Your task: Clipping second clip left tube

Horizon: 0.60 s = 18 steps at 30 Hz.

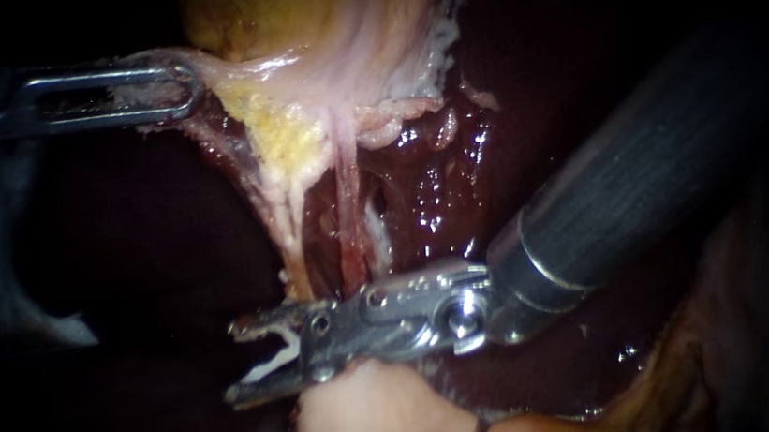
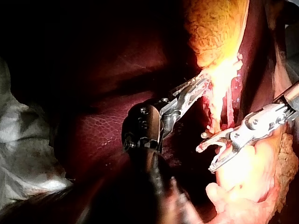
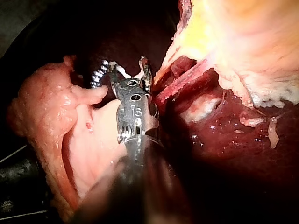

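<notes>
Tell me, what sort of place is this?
Probably a surgical practice bench: two slender metal instruments work on bare organs. The left instrument grips the yellowish gallbladder, the right instrument holds a white clip in its jaws, and dark red liver lies behind.

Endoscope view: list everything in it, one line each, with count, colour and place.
gallbladder: one, yellow-tan, top centre.
pink tube: one, pinkish red, centre, running down from the gallbladder.
pale strand: one, whitish yellow, just left of the pink tube.
liver: one, glossy dark red, behind and right of the pink tube.
pale tissue: one lump, pink, bottom centre.
clip: one, white, lower centre-left, inside the right instrument's jaws.
left instrument: one, silver, from the upper left; jaws shut on the gallbladder's edge.
right instrument: one, dark shaft, silver jaws, from the right; jaws spread, holding the clip.
</notes>
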{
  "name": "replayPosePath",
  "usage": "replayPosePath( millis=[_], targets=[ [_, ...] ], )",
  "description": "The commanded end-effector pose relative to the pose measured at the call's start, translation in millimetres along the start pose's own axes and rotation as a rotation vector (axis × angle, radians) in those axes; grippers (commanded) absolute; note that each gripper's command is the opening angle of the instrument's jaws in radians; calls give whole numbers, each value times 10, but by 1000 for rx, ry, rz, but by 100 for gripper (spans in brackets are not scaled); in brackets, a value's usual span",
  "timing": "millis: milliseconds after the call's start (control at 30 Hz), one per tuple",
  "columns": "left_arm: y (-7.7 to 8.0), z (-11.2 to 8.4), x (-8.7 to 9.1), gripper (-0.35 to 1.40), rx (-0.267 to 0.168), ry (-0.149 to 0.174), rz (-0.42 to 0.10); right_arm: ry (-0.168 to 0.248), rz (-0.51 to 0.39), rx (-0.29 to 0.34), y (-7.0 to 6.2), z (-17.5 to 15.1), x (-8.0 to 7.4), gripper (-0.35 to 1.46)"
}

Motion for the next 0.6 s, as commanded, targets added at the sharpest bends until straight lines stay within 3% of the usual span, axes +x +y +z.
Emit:
replayPosePath(
  millis=[33,333,600],
  targets=[
    [0,0,0,-35,0,0,0,0,-1,0,-1,-1,0,38],
    [0,-2,1,-35,-1,-1,0,-2,1,11,-9,-18,3,40],
    [-1,-4,2,-35,-2,-2,0,36,5,18,-18,-61,9,45]
  ],
)
